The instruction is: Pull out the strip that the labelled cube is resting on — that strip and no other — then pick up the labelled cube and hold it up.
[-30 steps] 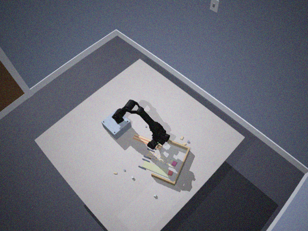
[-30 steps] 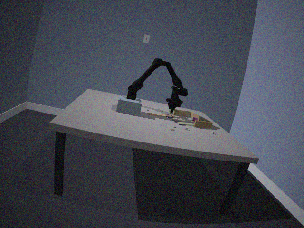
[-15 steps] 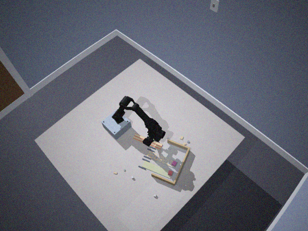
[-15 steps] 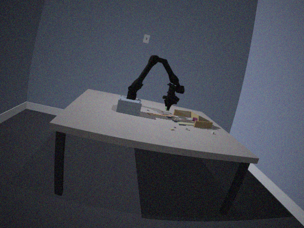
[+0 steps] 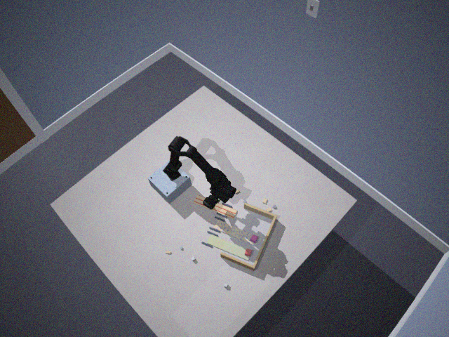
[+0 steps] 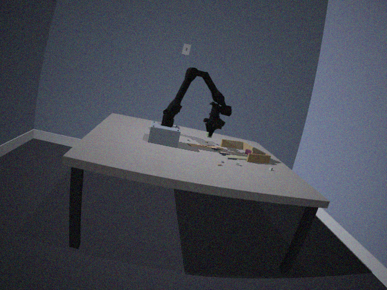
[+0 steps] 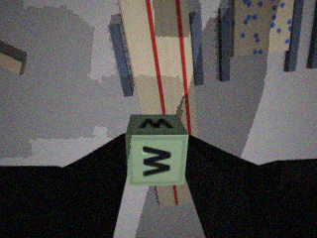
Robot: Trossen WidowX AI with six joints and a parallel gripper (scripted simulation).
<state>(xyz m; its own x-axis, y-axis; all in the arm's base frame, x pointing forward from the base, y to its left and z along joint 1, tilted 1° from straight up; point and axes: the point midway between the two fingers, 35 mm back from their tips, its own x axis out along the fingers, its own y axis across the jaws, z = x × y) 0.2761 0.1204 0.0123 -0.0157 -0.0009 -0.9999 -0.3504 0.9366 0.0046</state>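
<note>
Lifting risk: gripper (image 5: 209, 210) (image 6: 210, 136) (image 7: 155, 140) clamped on cube (image 6: 208, 134) (image 7: 158, 160), centre of wrist view above red-lined strip (image 5: 226, 210) (image 7: 151, 59); off-centre pinch or jerky raise could let it twist, drop.

From my station I see a matte black, jointed robot arm (image 5: 219, 181) (image 6: 182, 90) with blocky joint housings and slimmer links; its black parallel-jaw gripper (image 5: 210, 201) (image 6: 210, 135) (image 7: 155, 140) has broad fingers, tapered toward the tips. I can't make out cables or markings.
</note>
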